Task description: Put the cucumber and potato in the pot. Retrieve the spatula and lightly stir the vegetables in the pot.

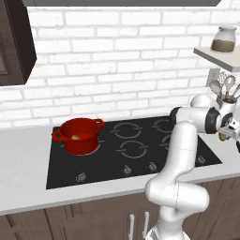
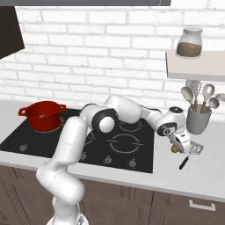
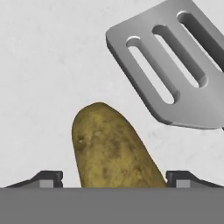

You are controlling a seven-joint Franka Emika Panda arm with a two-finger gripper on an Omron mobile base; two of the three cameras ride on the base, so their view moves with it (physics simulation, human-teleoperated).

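From my remote station I see the white arm stretched out to the right, past the black glass cooktop (image 1: 140, 140), with its pincer (image 2: 179, 147) lowered over the pale speckled desk (image 2: 206, 169) just to the right of the burners. In the hand view the two dark fingertips (image 3: 48, 178) stand wide apart on either side of the small yellowish-brown oval potato (image 3: 114, 151). The potato lies between them on the desk. I see a gap on each side, so the pincer is open and grips nothing.

The flat grey slotted metal spatula (image 3: 175, 65) lies on the desk just beside the potato, on its far side as the hand camera looks. Its blade is apart from the potato. In the right base view its slim dark handle points toward the near edge of the desk.

The round bright red pot (image 1: 78, 135) with two loop handles sits on the far left burner, well apart from the pincer. Something pale shows inside it; I cannot tell what it is.

A grey utensil cup (image 2: 197, 119) with silver ladles stands near the back wall, right of the cooktop. Above it, a glass jar (image 2: 189, 42) with brown contents rests on a pale wall shelf (image 2: 197, 66).
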